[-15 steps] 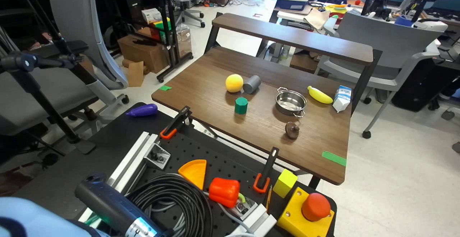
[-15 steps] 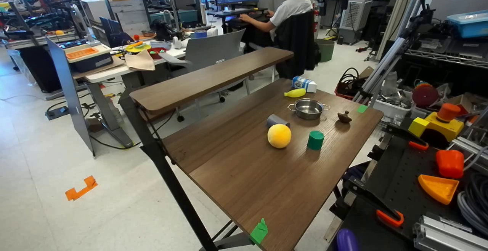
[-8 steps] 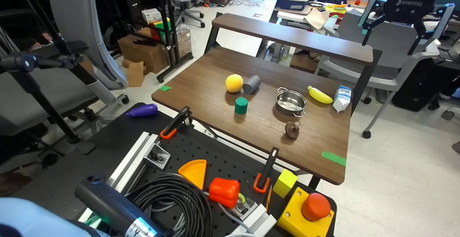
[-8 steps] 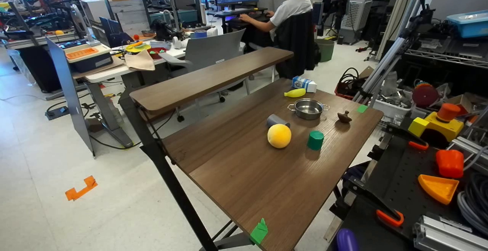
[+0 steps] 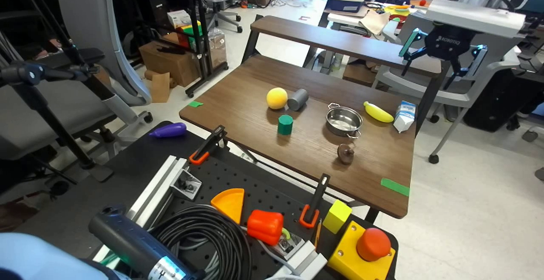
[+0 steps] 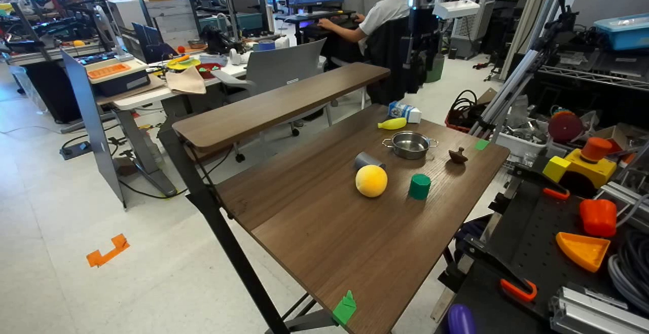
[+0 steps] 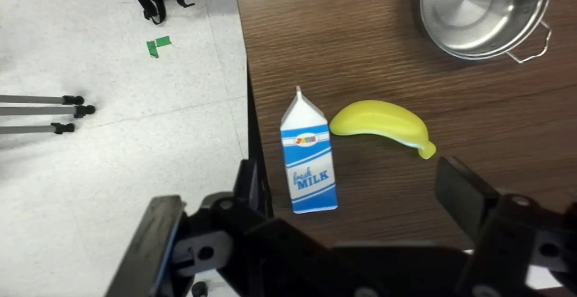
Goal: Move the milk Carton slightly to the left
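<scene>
in the wrist view, the milk carton [image 7: 310, 166] lies on the table [image 7: 324, 40], left of banana [image 7: 383, 119] and pot [image 7: 487, 13].

On the counter [image 5: 312, 148] we count one milk carton [image 7: 309, 166], one yellow banana [image 7: 378, 120], one metal pot [image 6: 410, 147], one brown knobbed piece [image 5: 345, 154], one green cylinder [image 5: 285, 125], one grey cylinder [image 5: 298, 100] and one yellow ball [image 5: 276, 98]. We also find two patches of green tape [image 5: 395, 187] on it, and in the wrist view two more on the floor [image 7: 157, 162]. In both exterior views we tally two clamps [image 5: 316, 197], one red pepper [image 5: 265, 226], one orange wedge [image 5: 230, 205], one purple eggplant [image 5: 169, 130], one yellow block [image 5: 337, 216] and one red button [image 5: 373, 244] on one yellow box [image 5: 346, 251]. We see one end effector [image 7: 354, 186] with two fingers [image 7: 466, 195] and, in an exterior view, one person [image 6: 385, 17].
</scene>
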You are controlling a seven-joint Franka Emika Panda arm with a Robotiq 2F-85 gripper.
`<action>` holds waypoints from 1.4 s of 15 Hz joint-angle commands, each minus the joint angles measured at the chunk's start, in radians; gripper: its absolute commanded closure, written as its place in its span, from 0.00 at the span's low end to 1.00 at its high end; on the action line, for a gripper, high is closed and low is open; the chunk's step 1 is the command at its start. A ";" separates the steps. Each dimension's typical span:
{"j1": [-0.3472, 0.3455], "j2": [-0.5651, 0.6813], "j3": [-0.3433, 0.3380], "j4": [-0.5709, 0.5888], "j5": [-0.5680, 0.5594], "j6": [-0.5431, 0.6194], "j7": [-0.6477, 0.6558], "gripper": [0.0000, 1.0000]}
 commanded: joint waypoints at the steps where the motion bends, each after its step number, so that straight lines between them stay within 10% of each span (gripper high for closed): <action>1: -0.006 0.086 0.042 0.085 0.026 0.025 -0.041 0.00; 21: -0.022 0.380 0.048 0.401 0.023 -0.011 -0.010 0.00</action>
